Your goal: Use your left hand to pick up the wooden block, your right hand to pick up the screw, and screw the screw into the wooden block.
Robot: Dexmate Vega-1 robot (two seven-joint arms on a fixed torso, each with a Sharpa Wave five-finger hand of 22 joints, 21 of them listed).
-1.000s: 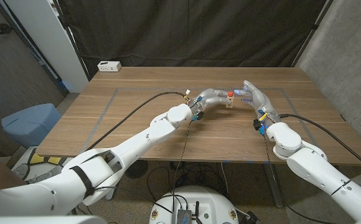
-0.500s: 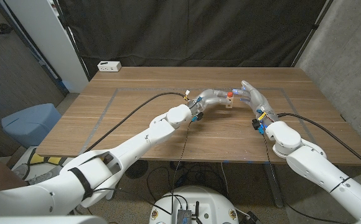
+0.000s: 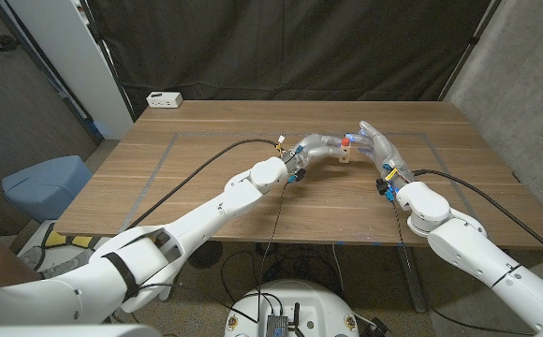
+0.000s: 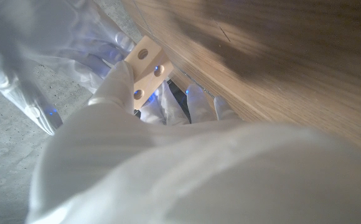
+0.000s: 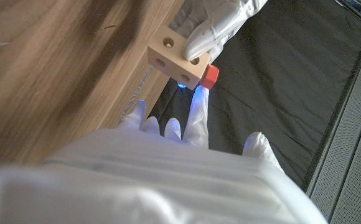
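While the left hand [image 3: 323,145] grips the block [image 3: 344,154], the right hand's [image 3: 376,142] open fingers touch the red screw [image 3: 345,141]; a nudge could cross-thread it.

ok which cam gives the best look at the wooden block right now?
Right wrist view: the wooden block is sharp, with its holes and the red screw at its edge visible, and the left hand gripping it. The left wrist view shows two holed faces, partly covered by fingers. In the head view it is tiny.
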